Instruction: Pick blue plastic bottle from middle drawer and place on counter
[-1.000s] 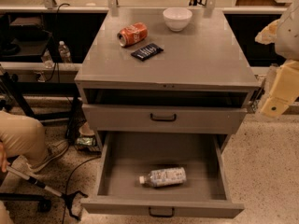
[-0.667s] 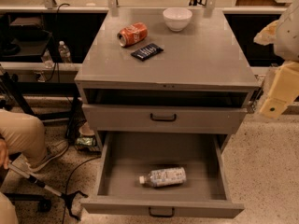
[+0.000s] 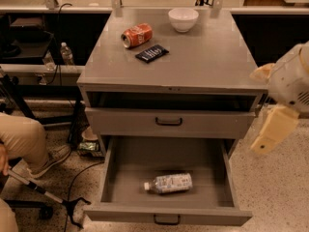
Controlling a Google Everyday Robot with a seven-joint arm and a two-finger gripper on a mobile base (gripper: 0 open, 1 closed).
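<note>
The blue plastic bottle (image 3: 168,183) lies on its side in the open middle drawer (image 3: 120,163), white cap pointing left, near the drawer's front. The drawer is pulled fully out, with a black handle on its front. The counter (image 3: 203,57) is the grey top of the cabinet above it. My gripper (image 3: 271,132) is a cream-coloured piece hanging at the right edge of the view. It is beside the cabinet's right front corner, above and to the right of the bottle and well apart from it.
On the counter lie a red-orange soda can (image 3: 136,35), a dark flat packet (image 3: 151,53) and a white bowl (image 3: 183,19). A shut drawer (image 3: 169,122) sits above the open one. A seated person's leg (image 3: 24,139), a cable and a chair base are on the floor at left.
My arm and gripper have moved down and a little left, toward the cabinet's right front corner. The bottle and the drawers have not moved.
</note>
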